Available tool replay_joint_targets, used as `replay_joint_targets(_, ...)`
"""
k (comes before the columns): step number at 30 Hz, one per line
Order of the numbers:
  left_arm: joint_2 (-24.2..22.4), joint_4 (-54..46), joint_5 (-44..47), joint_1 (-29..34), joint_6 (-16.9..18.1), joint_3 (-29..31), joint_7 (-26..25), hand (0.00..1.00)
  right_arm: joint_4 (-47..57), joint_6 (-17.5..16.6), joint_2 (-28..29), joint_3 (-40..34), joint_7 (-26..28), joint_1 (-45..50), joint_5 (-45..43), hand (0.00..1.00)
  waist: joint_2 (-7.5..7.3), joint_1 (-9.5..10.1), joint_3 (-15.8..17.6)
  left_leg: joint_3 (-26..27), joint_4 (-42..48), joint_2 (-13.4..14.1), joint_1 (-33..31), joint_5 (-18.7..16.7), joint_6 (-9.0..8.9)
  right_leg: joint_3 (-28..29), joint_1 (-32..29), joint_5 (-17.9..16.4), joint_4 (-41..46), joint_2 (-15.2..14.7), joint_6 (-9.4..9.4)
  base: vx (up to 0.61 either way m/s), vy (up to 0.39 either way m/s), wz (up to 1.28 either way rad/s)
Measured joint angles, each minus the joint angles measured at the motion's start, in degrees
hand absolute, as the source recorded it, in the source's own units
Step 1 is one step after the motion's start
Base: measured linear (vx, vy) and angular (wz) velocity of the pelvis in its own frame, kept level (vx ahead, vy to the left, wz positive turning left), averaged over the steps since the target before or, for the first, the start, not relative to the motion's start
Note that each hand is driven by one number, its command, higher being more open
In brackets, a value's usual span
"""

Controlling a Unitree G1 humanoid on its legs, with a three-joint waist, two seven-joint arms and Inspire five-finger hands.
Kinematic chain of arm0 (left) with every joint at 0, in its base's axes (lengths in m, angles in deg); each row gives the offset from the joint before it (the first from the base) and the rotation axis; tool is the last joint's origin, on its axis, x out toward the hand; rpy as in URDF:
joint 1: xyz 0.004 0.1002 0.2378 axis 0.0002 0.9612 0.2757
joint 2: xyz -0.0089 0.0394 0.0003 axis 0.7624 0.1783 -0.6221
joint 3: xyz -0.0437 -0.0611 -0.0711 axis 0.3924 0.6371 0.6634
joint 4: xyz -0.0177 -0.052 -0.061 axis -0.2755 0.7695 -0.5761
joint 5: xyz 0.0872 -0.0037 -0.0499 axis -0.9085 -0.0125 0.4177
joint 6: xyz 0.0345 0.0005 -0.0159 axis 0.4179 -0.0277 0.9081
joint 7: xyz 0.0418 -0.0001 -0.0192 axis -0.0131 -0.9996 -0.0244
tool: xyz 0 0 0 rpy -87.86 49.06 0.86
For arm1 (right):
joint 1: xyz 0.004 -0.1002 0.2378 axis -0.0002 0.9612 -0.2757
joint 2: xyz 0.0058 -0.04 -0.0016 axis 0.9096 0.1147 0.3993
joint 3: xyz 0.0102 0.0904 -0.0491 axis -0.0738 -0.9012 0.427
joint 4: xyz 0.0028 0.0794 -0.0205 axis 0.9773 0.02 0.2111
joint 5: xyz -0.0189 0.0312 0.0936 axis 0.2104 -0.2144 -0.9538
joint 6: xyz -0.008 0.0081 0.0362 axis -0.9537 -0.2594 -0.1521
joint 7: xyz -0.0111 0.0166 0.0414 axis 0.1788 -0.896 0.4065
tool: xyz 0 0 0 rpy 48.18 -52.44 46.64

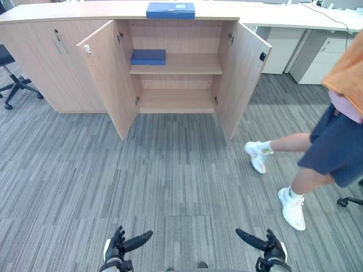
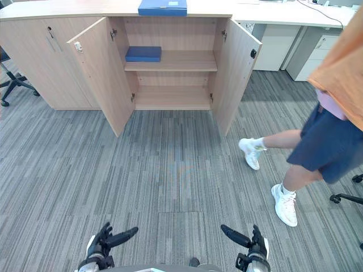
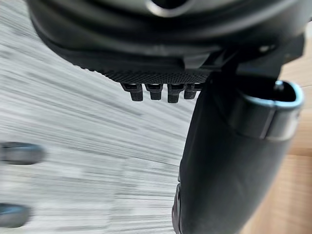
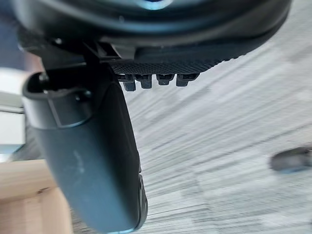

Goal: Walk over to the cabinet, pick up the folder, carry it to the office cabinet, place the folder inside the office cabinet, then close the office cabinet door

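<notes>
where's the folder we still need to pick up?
Left eye view, top centre: the blue folder lies on the countertop above the open cabinet; a second folder sits inside on the upper shelf.

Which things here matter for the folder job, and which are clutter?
Job: blue folder on the cabinet top; open cabinet; left hand and right hand, both empty.
Clutter: blue item on upper shelf; person; office chair; drawer units.

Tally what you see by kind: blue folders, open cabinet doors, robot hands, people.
Blue folders: 2, folder on the cabinet top, folder on the shelf
Open cabinet doors: 2, left door, right door
Robot hands: 2, left hand, right hand
People: 1, person
Total: 7
</notes>
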Motion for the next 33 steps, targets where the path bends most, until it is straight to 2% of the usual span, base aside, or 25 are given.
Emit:
replay_joint_targets(6,0.3,-0.5,0.0,0.2,0.1,1.6,0.1,1.0,0.3,0.1,-0.1,-0.7,0.4,-0.1,1.7,1.0,0.01,-0.06,0.9,0.4,-0.3,-0.1,0.4,-0.4,-0.69,0.0,0.6,0.2,-0.9,-0.2,0.32,0.06,0.028,-0.01)
replay_joint_targets(10,0.3,-1.1,0.0,0.2,0.1,1.6,0.1,1.0,0.3,0.2,-0.1,-0.7,0.6,-0.9,2.2,1.0,0.0,-0.08,2.2,0.8,-0.3,-0.1,0.5,-0.5,-0.77,0.2,0.7,0.2,-1.0,-0.2,0.33,0.01,0.004,-0.02)
replay_joint_targets(13,0.3,-3.1,0.0,0.7,0.1,1.6,0.1,1.0,0.3,0.3,-0.2,-0.7,0.7,-2.2,2.7,1.0,-0.04,-0.05,3.6,1.6,0.7,-0.1,-0.4,-1.3,-1.52,0.9,0.1,0.2,-1.0,-0.3,0.33,-0.01,-0.001,-0.11)
replay_joint_targets(17,0.0,-5.6,-0.1,1.3,0.0,1.3,0.1,1.0,0.8,0.5,-1.3,-0.5,0.6,-4.7,4.0,1.0,0.94,0.2,4.5,3.3,6.8,0.6,-5.2,-5.7,-0.56,2.1,-2.8,-0.4,0.1,0.0,0.76,-0.01,0.012,-0.18)
replay_joint_targets(18,-0.5,-7.1,-0.2,1.8,0.0,1.2,0.1,1.0,1.8,0.7,-1.9,-0.4,0.6,-5.4,4.4,1.0,1.76,0.34,5.0,4.1,9.9,0.9,-7.2,-8.1,0.96,2.5,-5.9,-3.7,5.6,0.0,1.49,0.0,0.035,-0.23)
replay_joint_targets(19,-0.6,-7.7,-0.2,2.0,0.0,1.1,0.1,1.0,2.0,0.7,-2.0,-0.4,0.5,-5.5,4.4,1.0,1.82,0.33,5.1,4.4,10.9,0.9,-7.6,-8.9,1.16,2.6,-7.4,-5.7,8.8,-0.3,2.19,0.04,0.044,-0.13)
replay_joint_targets(20,-0.5,-8.3,-0.3,2.3,0.0,0.7,0.1,1.0,2.2,0.7,-2.2,-0.3,0.3,-5.4,4.4,1.0,1.56,0.05,5.5,4.5,12.0,0.2,-7.5,-10.6,2.49,2.3,-9.8,-8.9,15.4,-1.2,2.55,0.1,0.059,-0.07)
replay_joint_targets(22,-0.2,-8.6,-0.3,2.2,-0.1,-0.5,-0.1,1.0,3.4,1.2,-2.8,1.4,0.1,-5.4,4.4,1.0,1.88,0.03,6.7,4.3,12.0,-0.2,-5.7,-11.9,3.45,0.4,-16.7,-11.2,30.2,-2.2,3.16,0.16,0.056,-0.05)
replay_joint_targets(23,0.9,-8.7,-0.3,2.2,-0.2,-2.0,-0.1,1.0,4.3,1.3,-2.7,2.7,0.2,-4.9,4.4,1.0,1.89,-0.33,7.2,3.9,11.9,-0.3,-4.4,-12.4,4.2,-1.2,-20.3,-12.8,36.9,-2.5,2.4,0.2,0.037,0.05)
replay_joint_targets(25,2.1,-8.8,-0.3,1.3,-0.4,-3.7,-0.1,1.0,5.8,1.3,-2.8,4.1,0.3,-4.3,4.4,1.0,2.05,-0.38,8.8,3.1,11.1,0.0,-0.8,-13.2,3.84,-3.4,-22.8,-14.1,37.1,-2.5,1.54,0.36,0.021,0.22)
replay_joint_targets(26,2.1,-8.7,-0.4,0.0,-0.4,-4.0,-0.1,1.0,6.5,1.3,-2.8,4.1,0.2,-4.4,4.4,1.0,2.61,-1.18,9.7,1.8,9.7,0.8,1.3,-13.5,3.65,-4.7,-25.1,-13.9,34.3,-1.8,1.22,0.44,-0.013,0.45)
replay_joint_targets(27,2.1,-8.6,-0.4,-0.9,-0.4,-4.0,-0.1,1.0,6.9,1.3,-2.9,4.1,0.2,-4.4,4.4,1.0,3.23,-1.8,10.0,0.7,9.0,1.6,2.0,-13.6,3.48,-5.1,-26.4,-13.6,31.9,-1.2,1.12,0.61,-0.075,0.87)
replay_joint_targets(28,2.1,-8.6,-0.4,-3.6,-0.3,-4.6,-0.3,1.0,7.5,1.3,-3.5,4.1,0.2,-4.7,4.4,1.0,4.83,-3.09,11.1,-1.9,6.9,4.0,3.8,-13.4,3.0,-6.6,-29.9,-9.8,24.4,0.3,0.53,0.54,-0.083,0.85)
replay_joint_targets(29,2.2,-8.5,-0.4,-4.6,-0.2,-4.8,-0.4,1.0,7.6,1.3,-3.6,4.2,0.2,-4.6,4.4,1.0,4.91,-3.28,11.2,-2.5,6.4,4.5,4.4,-13.3,2.1,-7.1,-31.0,-6.7,20.5,0.7,0.72,0.71,-0.112,0.96)
replay_joint_targets(30,2.3,-8.2,-1.0,-5.6,0.0,-5.1,-0.8,1.0,8.2,1.3,-3.7,4.5,0.1,-3.9,4.6,1.0,4.14,-3.32,11.0,-3.2,5.7,4.9,6.5,-13.9,-0.8,-7.1,-31.5,0.7,11.5,0.6,0.46,0.67,-0.124,0.68)
replay_joint_targets(31,2.5,-7.6,-1.4,-5.6,0.1,-5.4,-1.0,1.0,8.5,1.3,-4.0,5.4,-0.1,-2.8,5.1,1.0,3.0,-3.68,10.6,-3.7,5.8,5.0,9.8,-15.5,-3.68,-7.0,-31.0,12.1,9.0,-0.3,-1.38,0.71,-0.151,0.59)
replay_joint_targets(32,2.0,-6.7,-1.8,-6.0,0.1,-5.3,-1.0,1.0,8.4,1.3,-4.5,5.5,-0.1,-2.9,5.1,1.0,3.66,-3.95,10.8,-3.9,6.4,6.0,11.0,-15.9,-4.42,-8.2,-31.0,13.6,11.8,0.0,-3.5,0.69,-0.174,0.41)
replay_joint_targets(33,2.0,-6.1,-2.5,-6.8,0.0,-5.3,-0.8,1.0,8.7,1.6,-4.3,5.6,-0.1,-4.9,5.2,1.0,4.63,-4.68,11.1,-3.9,11.1,7.7,9.1,-13.8,-8.22,-9.2,-32.1,8.7,17.8,0.2,-4.57,0.79,-0.26,0.27)
